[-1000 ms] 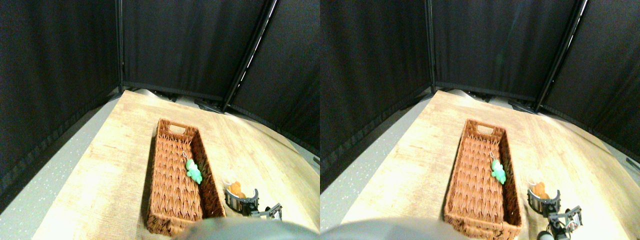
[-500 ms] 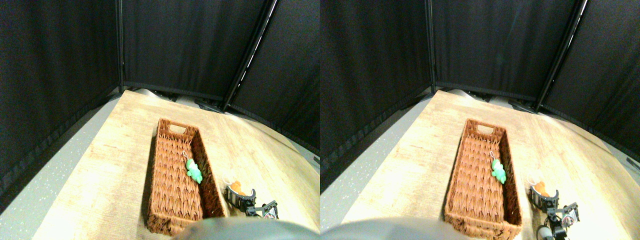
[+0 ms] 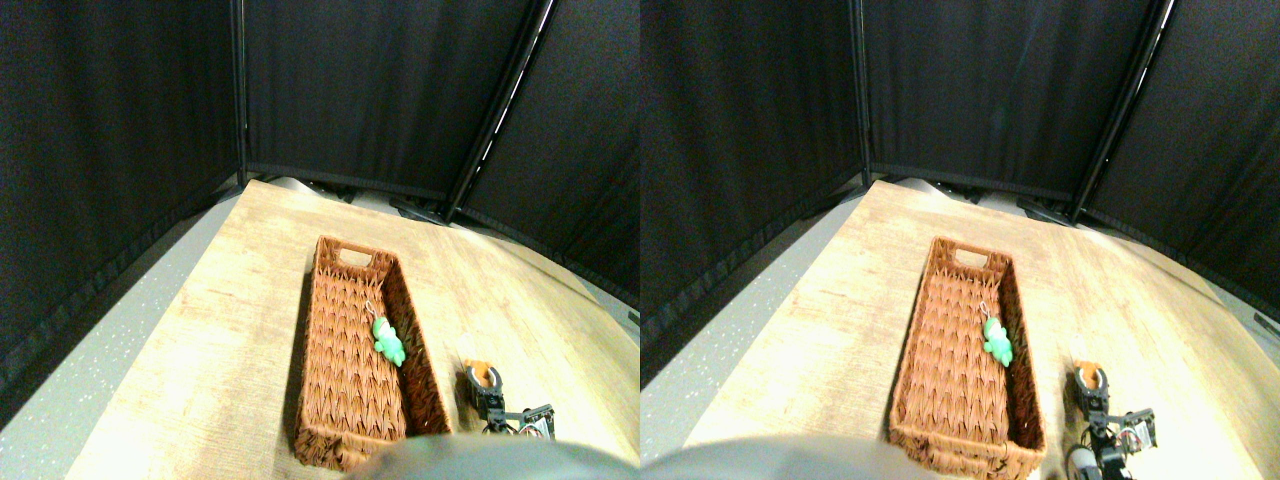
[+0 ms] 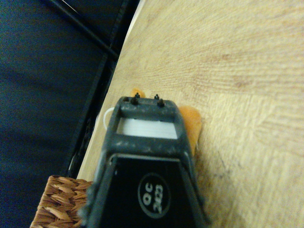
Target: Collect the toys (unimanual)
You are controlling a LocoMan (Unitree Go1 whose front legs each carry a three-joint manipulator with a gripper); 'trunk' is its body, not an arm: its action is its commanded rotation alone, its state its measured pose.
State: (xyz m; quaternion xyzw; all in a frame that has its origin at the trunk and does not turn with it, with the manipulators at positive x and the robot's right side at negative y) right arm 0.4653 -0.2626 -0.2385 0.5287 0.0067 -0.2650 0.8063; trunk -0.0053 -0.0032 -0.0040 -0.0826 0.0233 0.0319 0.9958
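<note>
A small orange plush toy (image 3: pixel 483 372) lies on the wooden table just right of the brown wicker basket (image 3: pixel 345 400). My right gripper (image 3: pixel 486 386) comes in from the lower right, its jaws drawn in tight on the toy's sides. In the wrist view the orange toy (image 4: pixel 190 124) bulges out past the dark jaw frame of my gripper (image 4: pixel 147 100), and a pale loop (image 4: pixel 107 121) shows on the other side. A green plush toy (image 3: pixel 388 342) with a metal loop lies inside the basket against its right wall.
The wooden table (image 3: pixel 240 330) stretches left of and beyond the basket. Black curtain panels (image 3: pixel 380 90) on dark poles close off the back and sides. A grey speckled floor (image 3: pixel 90 370) runs along the table's left edge. A basket corner (image 4: pixel 57 206) shows beside the jaw.
The jaws stood wide apart around the orange toy a second ago and have since closed in on it. The basket and green toy have not moved.
</note>
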